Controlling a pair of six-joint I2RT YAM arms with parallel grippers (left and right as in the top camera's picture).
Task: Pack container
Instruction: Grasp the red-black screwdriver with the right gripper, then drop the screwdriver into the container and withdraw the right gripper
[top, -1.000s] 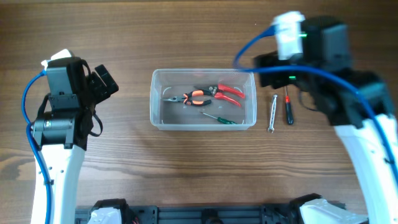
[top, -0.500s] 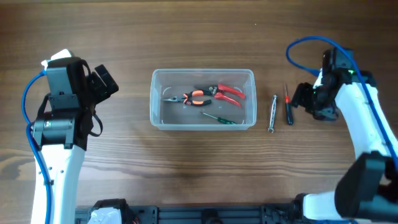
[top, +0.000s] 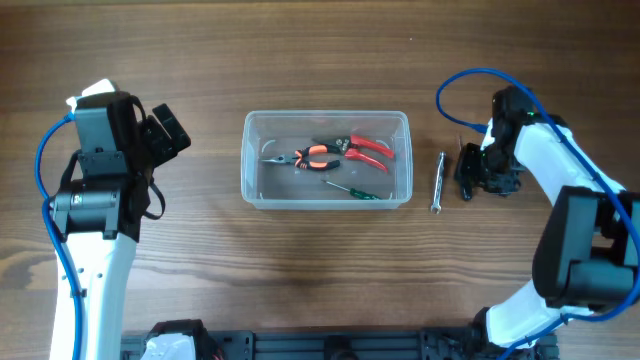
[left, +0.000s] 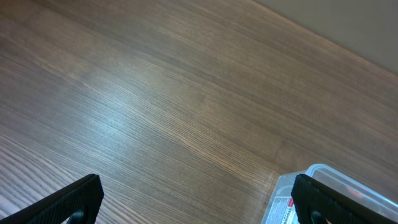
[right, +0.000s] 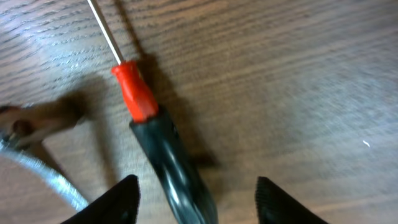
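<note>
The clear container (top: 326, 116) stands mid-table and holds orange-black pliers (top: 305, 157), red-handled cutters (top: 366, 148) and a green screwdriver (top: 352, 190). To its right lie a silver wrench (top: 438, 182) and a red-and-black screwdriver (top: 462, 158). My right gripper (top: 470, 175) is low over that screwdriver. In the right wrist view it is open (right: 199, 202), with the screwdriver's black handle (right: 165, 162) between the fingers, off toward the left one. My left gripper (top: 165, 135) is open and empty left of the container, whose corner (left: 348, 186) shows in the left wrist view.
The wrench (right: 43, 171) lies just left of the right gripper's left finger. Bare wood table surrounds the container. A black rail runs along the table's front edge (top: 330, 345).
My right arm has swung from above the container's right end out and down onto the red-and-black screwdriver. The left arm has not moved.
</note>
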